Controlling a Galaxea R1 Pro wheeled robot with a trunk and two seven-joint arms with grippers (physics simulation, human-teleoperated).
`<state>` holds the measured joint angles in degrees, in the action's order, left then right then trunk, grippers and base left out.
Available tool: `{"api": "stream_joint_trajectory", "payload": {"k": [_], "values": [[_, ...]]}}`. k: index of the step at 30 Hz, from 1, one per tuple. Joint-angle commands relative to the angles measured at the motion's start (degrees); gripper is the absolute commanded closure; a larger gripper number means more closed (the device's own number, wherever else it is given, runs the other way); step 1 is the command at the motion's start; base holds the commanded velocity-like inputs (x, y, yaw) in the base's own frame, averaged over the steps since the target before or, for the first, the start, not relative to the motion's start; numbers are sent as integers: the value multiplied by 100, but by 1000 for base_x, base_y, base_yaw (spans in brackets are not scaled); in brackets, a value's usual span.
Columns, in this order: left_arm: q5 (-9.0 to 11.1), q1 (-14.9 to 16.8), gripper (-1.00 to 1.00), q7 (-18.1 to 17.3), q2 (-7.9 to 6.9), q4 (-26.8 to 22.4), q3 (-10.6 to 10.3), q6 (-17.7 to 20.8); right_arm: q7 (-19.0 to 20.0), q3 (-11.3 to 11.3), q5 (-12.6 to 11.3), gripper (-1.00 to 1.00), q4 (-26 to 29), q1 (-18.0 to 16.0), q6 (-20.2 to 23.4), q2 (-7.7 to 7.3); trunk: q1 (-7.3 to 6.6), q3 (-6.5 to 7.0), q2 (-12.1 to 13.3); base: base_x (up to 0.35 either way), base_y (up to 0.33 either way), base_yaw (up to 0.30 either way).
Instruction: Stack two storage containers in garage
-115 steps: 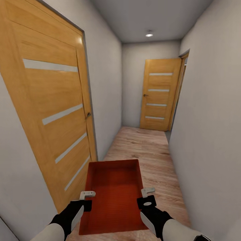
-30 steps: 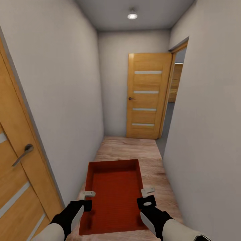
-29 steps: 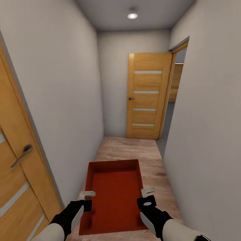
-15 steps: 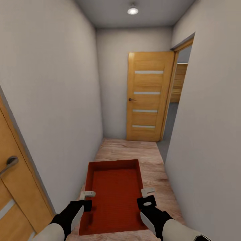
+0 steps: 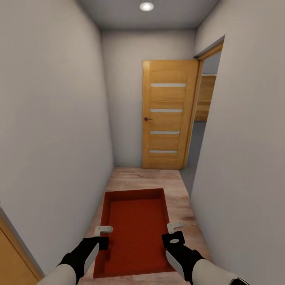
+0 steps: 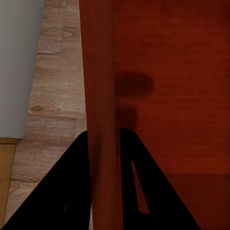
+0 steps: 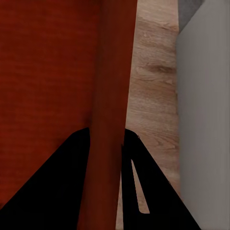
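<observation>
We're mid-carry down the narrow hallway: one storage container (image 5: 135,231) rides low in front of the robot, the left gripper (image 5: 103,236) pinched on its left wall and the right gripper (image 5: 174,233) clamped on its right wall, wood plank floor (image 5: 148,180) beneath. Since a moment ago the view has rolled forward, the near left door nearly gone from the frame and the far wooden door (image 5: 168,114) larger. Next, I'd judge, comes a right turn through the open doorway (image 5: 202,130) towards the grey floor beyond, keeping the bin off both walls.
</observation>
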<state>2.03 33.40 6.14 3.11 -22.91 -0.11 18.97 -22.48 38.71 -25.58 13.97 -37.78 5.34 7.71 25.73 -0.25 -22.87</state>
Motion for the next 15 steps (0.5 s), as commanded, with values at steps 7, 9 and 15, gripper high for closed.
{"api": "stream_joint_trajectory", "payload": {"k": [7,9,15], "values": [[-67,0,100,36,5,-14,55,36,74,-4,-53,100,96,-2,38,11,5,-3,-4,322,0,-1],[-68,0,100,36,3,-17,55,36,76,-4,-53,100,96,-2,38,11,5,-3,-4,322,0,0],[-71,-2,100,36,3,-17,55,36,75,-4,-53,100,95,-2,38,11,5,-3,-4,322,0,0]]}}
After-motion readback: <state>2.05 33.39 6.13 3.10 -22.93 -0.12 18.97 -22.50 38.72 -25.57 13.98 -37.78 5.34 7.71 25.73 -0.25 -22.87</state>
